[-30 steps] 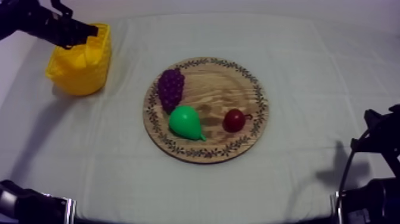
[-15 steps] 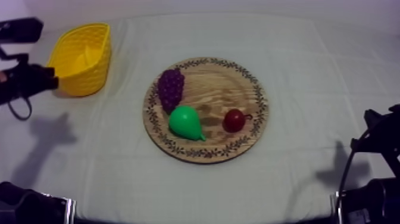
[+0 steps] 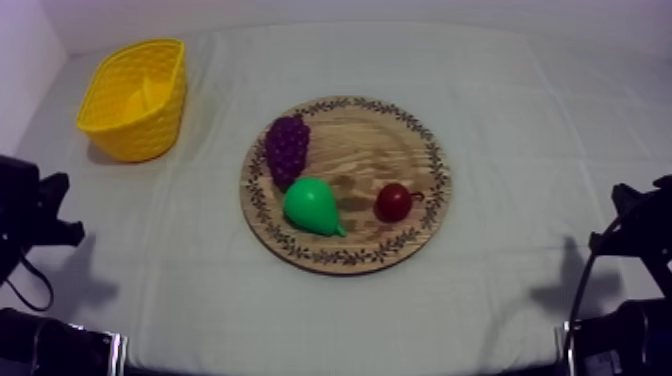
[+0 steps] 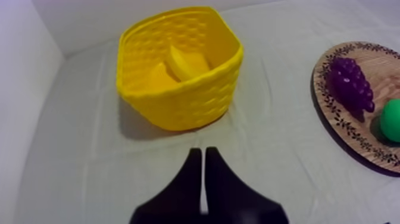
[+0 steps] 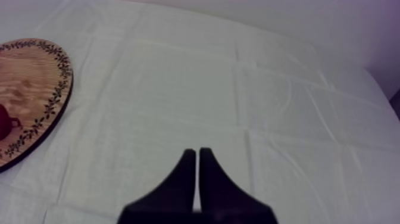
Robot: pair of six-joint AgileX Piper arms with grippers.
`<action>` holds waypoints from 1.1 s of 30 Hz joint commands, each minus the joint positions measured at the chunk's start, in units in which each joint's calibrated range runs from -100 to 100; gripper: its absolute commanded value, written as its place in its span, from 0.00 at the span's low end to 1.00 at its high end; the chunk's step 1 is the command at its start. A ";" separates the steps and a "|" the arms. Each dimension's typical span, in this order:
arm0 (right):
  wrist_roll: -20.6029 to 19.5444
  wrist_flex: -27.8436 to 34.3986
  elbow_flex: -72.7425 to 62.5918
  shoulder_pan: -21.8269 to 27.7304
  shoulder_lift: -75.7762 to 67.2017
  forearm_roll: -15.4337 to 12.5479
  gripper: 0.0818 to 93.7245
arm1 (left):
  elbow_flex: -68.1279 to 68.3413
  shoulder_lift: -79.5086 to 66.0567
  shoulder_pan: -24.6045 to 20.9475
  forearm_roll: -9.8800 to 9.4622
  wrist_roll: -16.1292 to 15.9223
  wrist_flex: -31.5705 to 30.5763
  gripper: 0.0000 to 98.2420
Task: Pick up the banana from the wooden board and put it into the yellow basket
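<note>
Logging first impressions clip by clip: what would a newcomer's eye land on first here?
The bright yellow basket at the far left of the table, with the banana lying inside it. Then the round wooden board mid-table, carrying purple grapes, a green pear and a small red fruit. The left claw, shut on nothing, points at the basket.

Left pincer (image 4: 199, 154) has its two black fingers pressed together into a narrow wedge, gripping nothing; right pincer (image 5: 194, 152) is likewise closed to a wedge and empty; seen from above, the left arm (image 3: 30, 215) sits low at the left edge; the right arm (image 3: 635, 235) sits low at the right edge.
</note>
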 commanded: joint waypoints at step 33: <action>0.00 -0.02 -0.03 0.00 -0.02 0.01 0.00 | 7.97 -18.86 -0.28 -1.96 15.71 6.34 0.00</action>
